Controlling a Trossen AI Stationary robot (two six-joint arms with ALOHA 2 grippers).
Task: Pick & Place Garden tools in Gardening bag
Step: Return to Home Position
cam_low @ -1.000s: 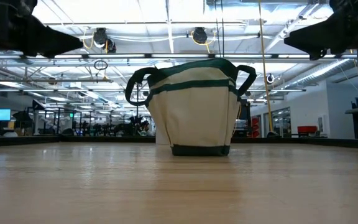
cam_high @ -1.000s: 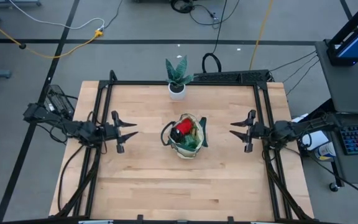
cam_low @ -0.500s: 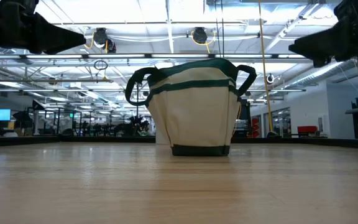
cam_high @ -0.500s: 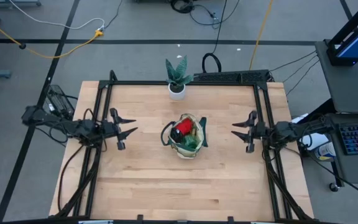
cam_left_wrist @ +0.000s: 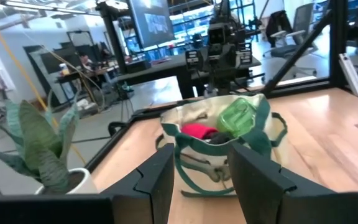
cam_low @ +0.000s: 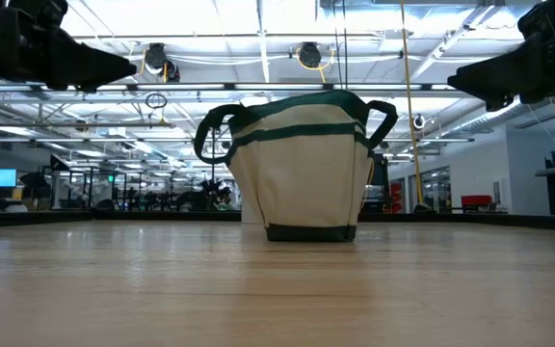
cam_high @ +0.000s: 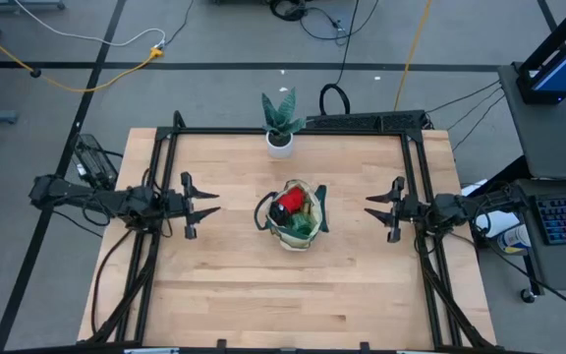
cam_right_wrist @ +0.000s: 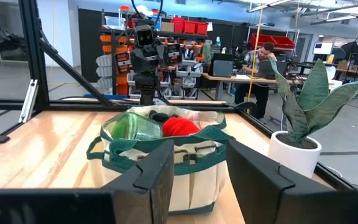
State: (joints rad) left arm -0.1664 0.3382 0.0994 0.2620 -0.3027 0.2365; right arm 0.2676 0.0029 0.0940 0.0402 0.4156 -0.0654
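Beige canvas gardening bag [cam_high: 296,218] with dark green trim stands on the wooden worktop [cam_high: 263,295], green spray bottle [cam_left_wrist: 238,116] and red item [cam_high: 288,201] inside. Either side of the bag, left claw [cam_high: 212,204] and right claw [cam_high: 369,205] hover partly open, empty. A stray swing might topple it.

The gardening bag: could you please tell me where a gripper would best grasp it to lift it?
I would grip the dark loop handle on the gardening bag's left-arm side, coming in level with the open left gripper. That loop stands out clear of the canvas, whereas the mouth is filled by the green spray bottle and red item.
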